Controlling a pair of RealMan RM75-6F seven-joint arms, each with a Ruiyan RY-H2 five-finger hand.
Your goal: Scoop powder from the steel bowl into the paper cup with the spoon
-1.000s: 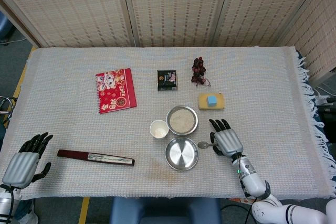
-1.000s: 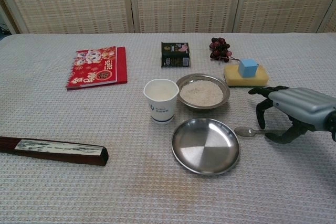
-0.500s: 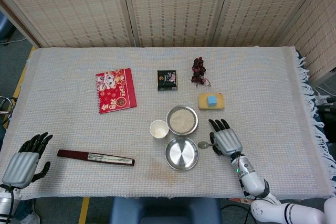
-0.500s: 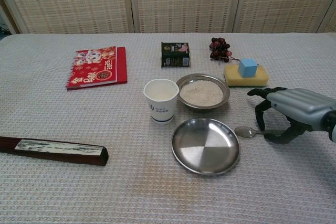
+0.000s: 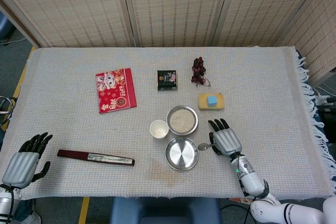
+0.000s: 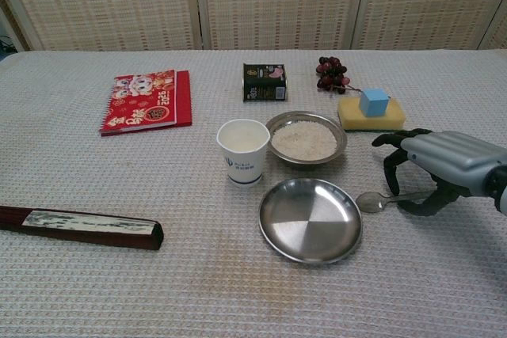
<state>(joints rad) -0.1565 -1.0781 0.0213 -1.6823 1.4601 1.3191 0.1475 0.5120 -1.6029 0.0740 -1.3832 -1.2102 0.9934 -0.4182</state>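
Observation:
The steel bowl of white powder stands mid-table, and the white paper cup stands upright against its left side. To the right of an empty steel plate lies the spoon, its bowl toward the plate. My right hand arches over the spoon's handle and pinches it between thumb and fingers; the handle slants up into the hand. My left hand hovers open above the table's front left corner, seen only in the head view.
A long dark folded fan lies at the front left. Behind are a red booklet, a dark tin, grapes and a yellow sponge carrying a blue cube.
My right hand's fingers have closed on the spoon's handle, which now tilts up off the cloth; the spoon's bowl has shifted slightly. The left hand has not moved.

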